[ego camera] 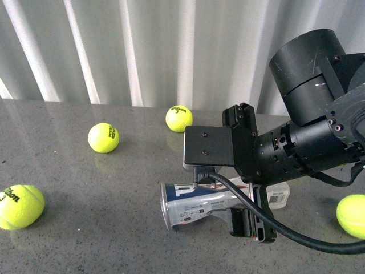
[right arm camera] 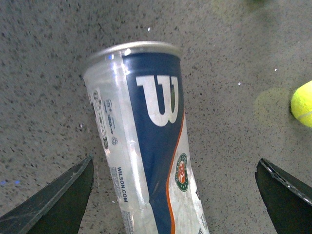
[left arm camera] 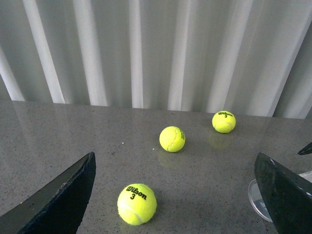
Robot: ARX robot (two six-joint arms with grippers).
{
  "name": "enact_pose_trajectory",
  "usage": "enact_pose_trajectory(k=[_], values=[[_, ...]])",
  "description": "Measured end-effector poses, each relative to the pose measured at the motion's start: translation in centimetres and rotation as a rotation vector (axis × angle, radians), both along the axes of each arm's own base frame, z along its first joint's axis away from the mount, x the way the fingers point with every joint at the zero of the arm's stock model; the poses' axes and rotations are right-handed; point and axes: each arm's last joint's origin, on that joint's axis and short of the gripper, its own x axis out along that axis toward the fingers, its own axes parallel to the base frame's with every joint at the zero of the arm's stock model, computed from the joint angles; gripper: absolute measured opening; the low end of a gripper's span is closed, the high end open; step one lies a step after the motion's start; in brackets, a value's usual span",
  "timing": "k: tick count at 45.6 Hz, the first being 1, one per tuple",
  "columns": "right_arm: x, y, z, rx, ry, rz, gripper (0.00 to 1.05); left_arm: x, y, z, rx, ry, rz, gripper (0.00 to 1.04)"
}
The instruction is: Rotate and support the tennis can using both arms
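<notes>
The tennis can (ego camera: pixel 191 206) lies on its side on the grey table, silver rim toward the left. In the right wrist view the can (right arm camera: pixel 151 146) shows its blue label, white "W" and round emblem. My right gripper (right arm camera: pixel 175 204) is open, one finger (right arm camera: pixel 58 200) on each side of the can and apart from it. From the front, the right arm (ego camera: pixel 308 131) reaches over the can and the right gripper (ego camera: pixel 246 188) hides its middle. My left gripper (left arm camera: pixel 175 209) is open over bare table. A clear round end of the can (left arm camera: pixel 257 201) shows beside one of its fingers (left arm camera: pixel 285 195).
Yellow-green tennis balls lie around: one at the far left (ego camera: pixel 20 205), two toward the back (ego camera: pixel 103 138) (ego camera: pixel 178 118), one at the right edge (ego camera: pixel 353 216). One ball (left arm camera: pixel 137 203) lies between the left fingers. A white ribbed wall (ego camera: pixel 142 51) closes the back.
</notes>
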Motion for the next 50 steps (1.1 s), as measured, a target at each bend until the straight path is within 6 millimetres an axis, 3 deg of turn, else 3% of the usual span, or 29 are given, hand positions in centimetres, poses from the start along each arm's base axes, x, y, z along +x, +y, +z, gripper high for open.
enact_pose_trajectory(k=[9,14,18,23,27,34,38,42,50], values=[[-1.5,-0.5,4.6,0.244,0.112,-0.122,0.98,0.0,0.0,0.0,0.0,0.0,0.0,0.98],[-3.0,-1.9,8.1,0.452,0.178,-0.253,0.98,0.0,0.0,0.0,0.0,0.0,0.0,0.98],[-4.2,-3.5,9.8,0.582,0.189,-0.434,0.98,0.0,0.0,0.0,0.0,0.0,0.0,0.98],[-5.1,-6.2,10.1,0.667,0.215,-0.953,0.98,0.0,0.0,0.0,0.0,0.0,0.0,0.98],[-5.9,-7.6,9.1,0.681,0.164,-1.204,0.98,0.0,0.0,0.0,0.0,0.0,0.003,0.98],[-6.2,-8.1,8.7,0.723,0.16,-1.312,0.97,0.0,0.0,0.0,0.0,-0.001,0.0,0.98],[-6.6,-8.5,7.9,0.837,-0.105,-1.291,0.85,0.0,0.0,0.0,0.0,-0.001,0.0,0.98],[-8.4,-9.3,7.3,0.951,-0.255,-1.223,0.71,0.0,0.0,0.0,0.0,-0.002,0.004,0.98],[-12.2,-11.4,7.5,1.03,-0.376,-1.179,0.35,0.0,0.0,0.0,0.0,-0.002,0.0,0.98]])
